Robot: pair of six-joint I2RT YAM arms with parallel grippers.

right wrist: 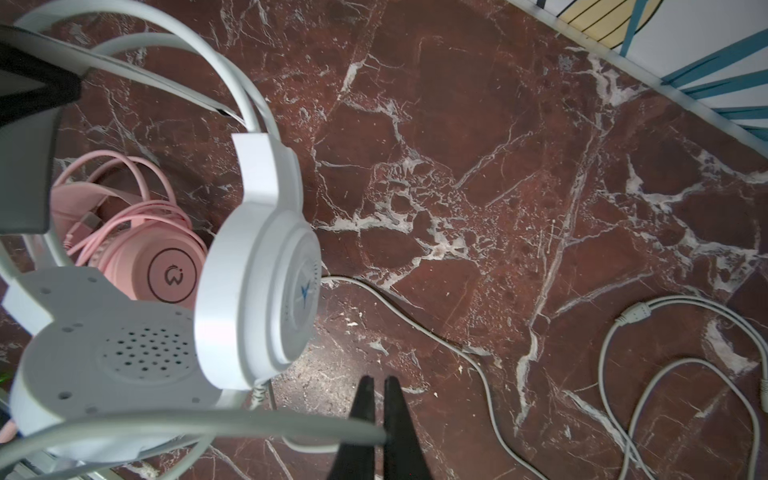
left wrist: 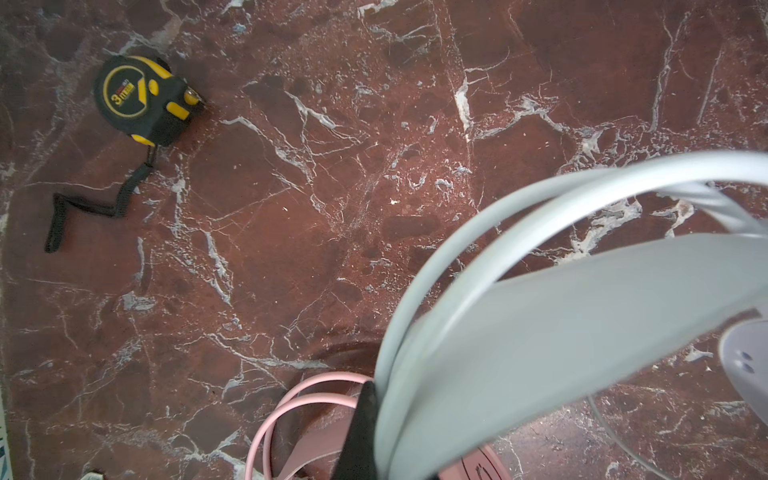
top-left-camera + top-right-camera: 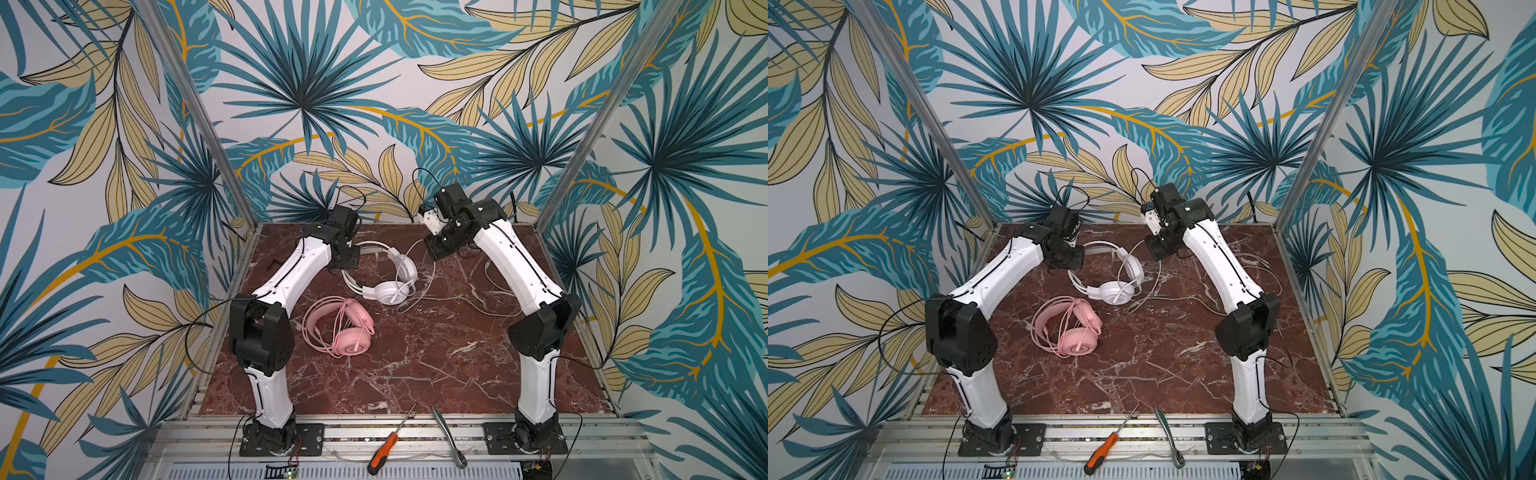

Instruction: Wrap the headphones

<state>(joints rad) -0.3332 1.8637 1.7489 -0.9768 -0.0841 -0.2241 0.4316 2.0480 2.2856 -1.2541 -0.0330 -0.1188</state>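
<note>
As left end effector (image 2: 375, 395) clamps headband (image 2: 582, 316), right end effector (image 1: 378, 380) clamps cable (image 1: 208, 428)

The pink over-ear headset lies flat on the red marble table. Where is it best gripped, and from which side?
Grip the pink headset by its arched headband, coming from above with the jaws set across the band. The band is thin and curves well clear of the cups. The cups are round and look too wide for the jaws.

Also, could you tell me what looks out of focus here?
In the left wrist view the white headband near the lens is soft, the tape measure crisp; in the right wrist view the white cable blurs; both top views look sharp.
</note>
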